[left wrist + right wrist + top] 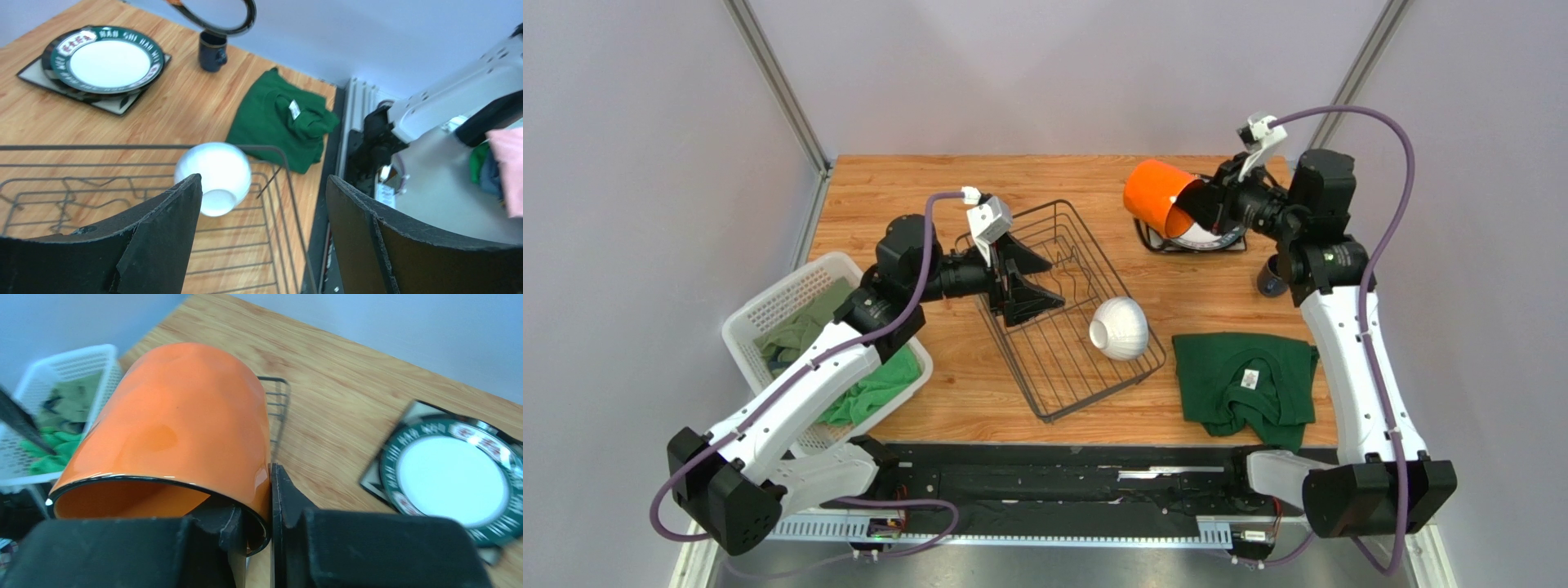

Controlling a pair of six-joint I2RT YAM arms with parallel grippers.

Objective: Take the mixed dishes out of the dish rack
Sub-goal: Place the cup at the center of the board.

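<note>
While aloft, right pincer tight on the orange mug (left pincer wide apart, empty).

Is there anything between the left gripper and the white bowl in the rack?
Nothing visible. The left gripper is open over the dish rack, and the white ribbed bowl lies ahead with open air between.

You are looking at a wooden table carrying five things directly. The black wire dish rack is lying askew at its middle, a white slotted basket is sitting at the left edge, and a crumpled green cloth is lying near right. A square plate and a dark blue mug are standing far right, close together.
</note>
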